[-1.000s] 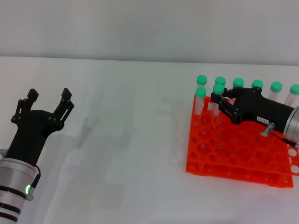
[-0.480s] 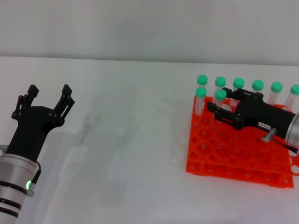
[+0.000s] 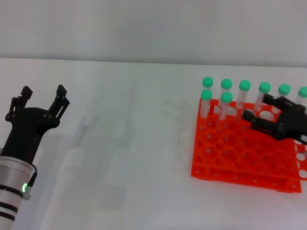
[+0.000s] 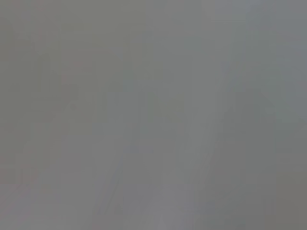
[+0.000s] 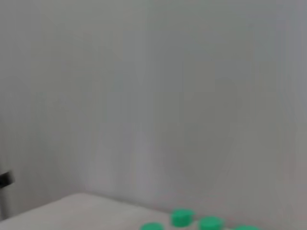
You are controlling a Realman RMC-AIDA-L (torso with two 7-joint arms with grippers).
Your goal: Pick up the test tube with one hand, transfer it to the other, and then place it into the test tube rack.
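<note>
Head view: a bright orange plastic test tube rack (image 3: 242, 153), gridded with round holes, stands on the matte white table (image 3: 129, 143) holding slim clear green-capped tubes, the placed test tube (image 3: 224, 108) upright in its second row. Right gripper (image 3: 264, 115) hovers over the rack, black fingers spread and empty; left gripper (image 3: 41, 98) hangs well apart, fingers splayed wide, holding nothing

The head camera looks forward and down across the white tabletop (image 3: 134, 143) from some way off. The right wrist camera faces a pale wall, sharing only green caps (image 5: 183, 216). The left wrist view shows featureless grey.
</note>
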